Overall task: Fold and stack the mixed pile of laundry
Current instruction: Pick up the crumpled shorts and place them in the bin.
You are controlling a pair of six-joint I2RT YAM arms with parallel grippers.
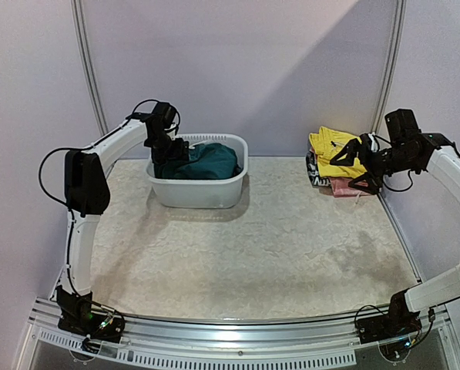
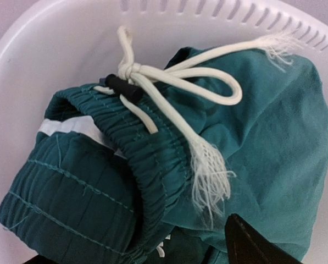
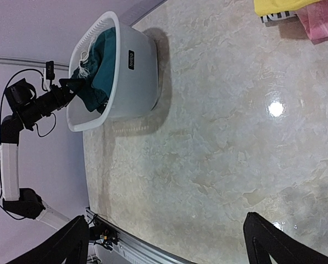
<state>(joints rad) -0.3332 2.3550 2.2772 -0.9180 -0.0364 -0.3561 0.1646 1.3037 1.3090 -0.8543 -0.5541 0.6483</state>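
The laundry pile lies in a white tub (image 1: 199,193) at the back left. On top are dark teal shorts (image 2: 273,126) with a knotted, frayed white drawstring (image 2: 169,77). A darker cloth with a scrap of white print (image 2: 177,252) peeks out beneath them. My left gripper (image 1: 166,150) reaches down into the tub, its jaws wide apart and pressed around the bunched waistband; one black finger (image 2: 257,245) shows at the lower right. My right gripper (image 1: 351,166) hovers open above the table at the back right, nothing between its fingers (image 3: 284,242).
A stack of folded clothes sits at the back right by the wall: yellow (image 1: 334,146) on top, a black-and-white piece (image 1: 316,173) and pink (image 1: 345,187) below. Walls close off the back and both sides. The marbled tabletop (image 1: 253,247) lies between tub and stack.
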